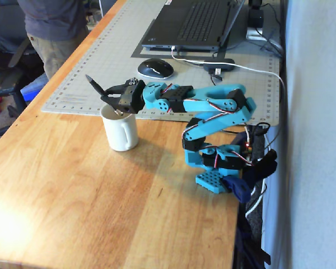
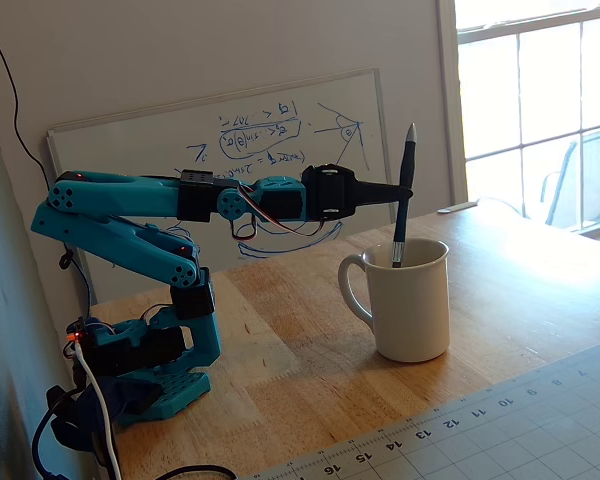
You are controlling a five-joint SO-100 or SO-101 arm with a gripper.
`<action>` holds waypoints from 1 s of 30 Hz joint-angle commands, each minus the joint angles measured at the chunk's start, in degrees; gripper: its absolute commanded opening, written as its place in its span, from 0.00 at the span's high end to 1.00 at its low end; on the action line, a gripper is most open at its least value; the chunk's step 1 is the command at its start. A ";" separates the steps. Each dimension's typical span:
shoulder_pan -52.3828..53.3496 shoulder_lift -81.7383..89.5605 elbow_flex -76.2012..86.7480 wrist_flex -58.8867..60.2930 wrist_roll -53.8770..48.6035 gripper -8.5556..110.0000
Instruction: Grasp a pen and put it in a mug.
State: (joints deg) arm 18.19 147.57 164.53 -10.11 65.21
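The cream-white mug (image 1: 122,133) stands on the wooden table; in a fixed view (image 2: 412,305) its handle points left toward the arm. The dark blue pen (image 2: 406,165) stands almost upright, its silver end up and its lower end inside the mug. In a fixed view the pen (image 1: 95,84) slants up to the left out of the mug. My black gripper (image 2: 398,190) reaches out level over the mug's rim and is shut on the pen about halfway up; it also shows in a fixed view (image 1: 110,97).
A grey cutting mat (image 1: 101,61) lies behind the mug with a mouse (image 1: 155,68) and a laptop (image 1: 196,22) on it. A person (image 1: 53,28) stands at the table's far left edge. The arm's base (image 1: 218,168) sits at the right table edge. A whiteboard (image 2: 230,150) leans on the wall.
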 commanded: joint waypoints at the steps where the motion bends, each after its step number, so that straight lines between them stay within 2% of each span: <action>1: 0.35 2.37 -0.88 -2.29 -0.62 0.83; 5: 0.09 2.46 -1.85 -2.29 -0.79 0.77; 13: -0.70 2.55 -8.70 -1.93 -7.21 0.82; 20: -6.42 5.10 -9.49 -1.41 -29.09 0.87; 30: -11.51 18.02 2.90 -1.41 -62.75 0.90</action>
State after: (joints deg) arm 8.53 161.46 166.38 -10.11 12.22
